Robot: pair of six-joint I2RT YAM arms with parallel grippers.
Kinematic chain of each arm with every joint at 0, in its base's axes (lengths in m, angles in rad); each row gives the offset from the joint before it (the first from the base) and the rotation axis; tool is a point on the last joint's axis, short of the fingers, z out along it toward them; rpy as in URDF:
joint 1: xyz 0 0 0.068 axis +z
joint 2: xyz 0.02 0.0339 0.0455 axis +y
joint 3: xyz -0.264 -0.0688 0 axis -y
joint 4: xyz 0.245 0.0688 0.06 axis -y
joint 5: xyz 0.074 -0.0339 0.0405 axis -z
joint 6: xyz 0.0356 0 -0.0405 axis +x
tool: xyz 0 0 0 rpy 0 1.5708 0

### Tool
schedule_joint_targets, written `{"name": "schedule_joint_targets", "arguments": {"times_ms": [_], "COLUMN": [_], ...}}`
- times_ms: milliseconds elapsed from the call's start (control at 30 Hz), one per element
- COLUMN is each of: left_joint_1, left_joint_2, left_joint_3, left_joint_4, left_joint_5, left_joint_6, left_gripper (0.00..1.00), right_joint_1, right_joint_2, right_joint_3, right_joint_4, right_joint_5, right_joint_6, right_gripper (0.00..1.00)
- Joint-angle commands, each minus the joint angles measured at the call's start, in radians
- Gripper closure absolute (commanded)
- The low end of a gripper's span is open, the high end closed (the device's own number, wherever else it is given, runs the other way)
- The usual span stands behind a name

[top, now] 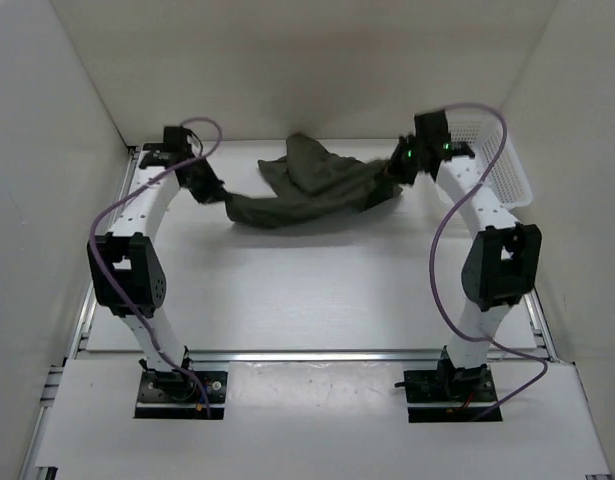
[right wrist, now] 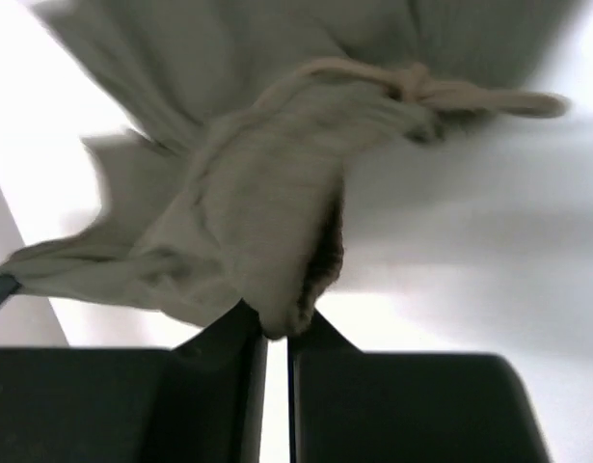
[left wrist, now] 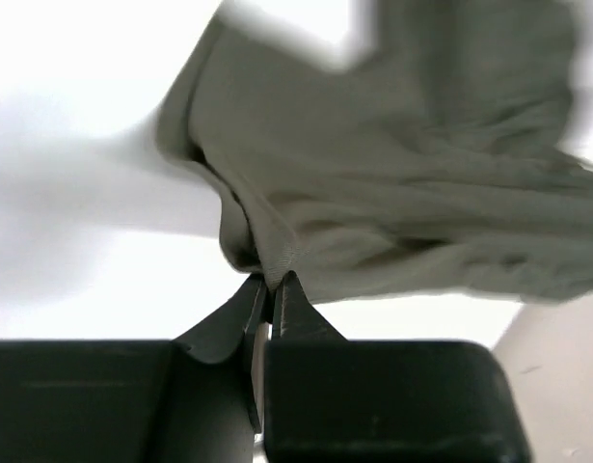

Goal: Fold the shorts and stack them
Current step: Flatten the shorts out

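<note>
The dark olive-green shorts (top: 307,185) hang stretched between my two grippers near the back of the table, bunched and sagging in the middle. My left gripper (top: 217,195) is shut on the left edge of the shorts (left wrist: 373,193), pinching a fold at the fingertips (left wrist: 294,289). My right gripper (top: 395,172) is shut on the right end of the shorts (right wrist: 267,231), gripping a thick bunched fold. A knotted drawstring (right wrist: 450,92) shows above that fold in the right wrist view.
A white plastic mesh basket (top: 497,160) stands at the back right, close behind the right arm. White walls enclose the table on the left, back and right. Purple cables loop along both arms.
</note>
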Motion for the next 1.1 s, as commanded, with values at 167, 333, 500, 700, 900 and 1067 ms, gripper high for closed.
{"name": "schedule_joint_targets", "arguments": {"times_ms": [167, 333, 500, 700, 900, 1067], "left_joint_1": [0.005, -0.036, -0.100, -0.119, -0.119, -0.119], "left_joint_2": [-0.231, -0.332, -0.390, -0.318, -0.332, -0.332], "left_joint_3": [0.149, -0.154, -0.347, -0.327, -0.316, -0.327], "left_joint_4": [-0.074, -0.064, -0.021, -0.008, -0.008, -0.008], "left_joint_5": [-0.025, -0.051, -0.092, -0.141, -0.141, -0.141], "left_joint_6": [0.001, 0.001, -0.033, -0.033, -0.024, -0.024], "left_gripper": [0.90, 0.90, 0.90, 0.90, 0.90, 0.90], "right_joint_1": [-0.027, -0.037, -0.046, -0.046, -0.046, -0.046], "right_joint_2": [-0.014, -0.298, -0.412, -0.096, -0.077, -0.351], "right_joint_3": [0.420, -0.145, -0.306, -0.138, -0.166, -0.358], "right_joint_4": [-0.402, -0.322, -0.303, -0.243, -0.209, -0.158], "right_joint_5": [0.006, 0.078, 0.077, -0.059, -0.052, 0.068], "right_joint_6": [-0.250, -0.241, -0.232, -0.253, -0.201, -0.160], "right_gripper": [1.00, 1.00, 1.00, 0.82, 0.50, 0.23]}}
